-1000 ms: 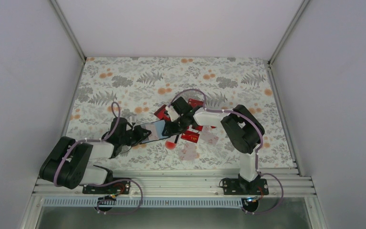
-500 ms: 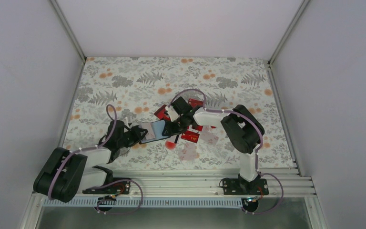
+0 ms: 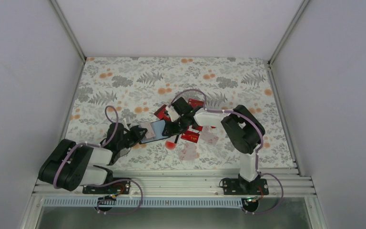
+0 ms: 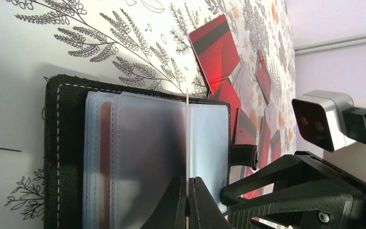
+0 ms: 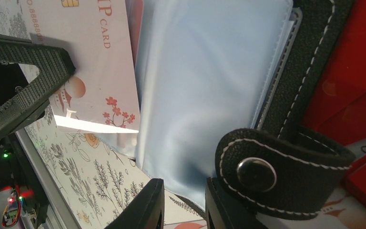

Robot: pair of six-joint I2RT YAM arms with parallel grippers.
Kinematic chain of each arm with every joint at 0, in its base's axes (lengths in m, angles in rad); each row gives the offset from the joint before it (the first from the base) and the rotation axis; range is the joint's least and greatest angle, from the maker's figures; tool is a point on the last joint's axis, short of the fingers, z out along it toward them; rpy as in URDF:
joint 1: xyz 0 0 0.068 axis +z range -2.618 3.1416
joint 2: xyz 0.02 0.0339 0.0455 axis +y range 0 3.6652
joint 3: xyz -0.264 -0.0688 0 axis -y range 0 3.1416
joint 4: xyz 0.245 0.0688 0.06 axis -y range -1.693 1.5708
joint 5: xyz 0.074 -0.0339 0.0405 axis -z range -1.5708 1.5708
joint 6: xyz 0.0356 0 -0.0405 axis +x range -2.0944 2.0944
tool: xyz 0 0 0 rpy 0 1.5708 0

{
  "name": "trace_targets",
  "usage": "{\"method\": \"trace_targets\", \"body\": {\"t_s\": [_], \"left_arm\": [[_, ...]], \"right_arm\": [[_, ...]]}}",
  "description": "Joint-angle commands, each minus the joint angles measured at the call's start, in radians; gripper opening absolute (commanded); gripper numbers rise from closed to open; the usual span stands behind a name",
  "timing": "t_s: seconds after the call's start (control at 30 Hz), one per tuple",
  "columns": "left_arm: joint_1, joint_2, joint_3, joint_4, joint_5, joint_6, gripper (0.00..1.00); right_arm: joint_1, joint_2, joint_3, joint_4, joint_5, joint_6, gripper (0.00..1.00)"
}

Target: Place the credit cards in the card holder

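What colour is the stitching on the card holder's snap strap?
White, against the black strap of the card holder; clearest in the right wrist view.

The left arm (image 3: 76,161) has shifted its elbow slightly

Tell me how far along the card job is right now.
Done: one reddish card seems to sit in a card holder sleeve. In hand: the left gripper pinches a pale VIP card at the sleeves while the right gripper grips the holder. Remaining: several red cards on the table.
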Motion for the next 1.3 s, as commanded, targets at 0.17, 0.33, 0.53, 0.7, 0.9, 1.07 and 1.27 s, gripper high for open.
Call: {"method": "trace_targets", "body": {"t_s": [0.17,0.33,0.53,0.7,0.9,1.07,1.27], "left_arm": [[0.005,0.022,-0.007,0.162,-0.005,-0.044,0.02],[0.004,0.048,-0.003,0.193,-0.003,-0.055,0.02],[0.004,0.050,-0.002,0.166,-0.019,-0.027,0.02],[0.004,0.065,0.000,0.164,-0.026,-0.010,0.02],[0.003,0.075,0.007,0.153,-0.031,0.021,0.02],[0.000,0.109,0.006,0.183,-0.028,0.027,0.02],[-0.002,0.171,-0.004,0.265,-0.009,0.012,0.03]], "right_arm": [[0.007,0.097,-0.095,-0.117,0.154,0.006,0.24],[0.007,0.095,-0.104,-0.114,0.153,0.011,0.24],[0.007,0.088,-0.107,-0.114,0.153,0.014,0.24],[0.009,0.087,-0.111,-0.114,0.151,0.015,0.23],[0.009,0.082,-0.112,-0.115,0.151,0.018,0.23],[0.008,0.083,-0.113,-0.113,0.150,0.020,0.23],[0.009,0.082,-0.113,-0.115,0.148,0.023,0.23]]}}
